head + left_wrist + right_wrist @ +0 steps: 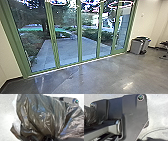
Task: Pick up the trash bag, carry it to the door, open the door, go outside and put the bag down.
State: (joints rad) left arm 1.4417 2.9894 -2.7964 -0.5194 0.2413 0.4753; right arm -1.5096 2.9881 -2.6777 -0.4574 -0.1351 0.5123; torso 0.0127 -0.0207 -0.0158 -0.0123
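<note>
Trash bag (pixel 41 116): one, black, glossy, heavily creased; seen close before the left wrist camera, against a bright floor, its folds drawn together to a bunched, dark gather. Also seen in part in the right wrist view, next to the robot's dark plate. Left gripper: whether open or closed on the bag cannot be told. Right gripper: state likewise cannot be told. Ahead, in the head view: a row of tall glass panels (pixel 67 37), framed in green and set above a polished concrete floor (pixel 100 75). Beyond the glass: a paved patio (pixel 67 50), edged with shrubs (pixel 32 41). To the right of the glazing: grey bins (pixel 136 46), stood on the floor near a pale wall (pixel 146 20).
</note>
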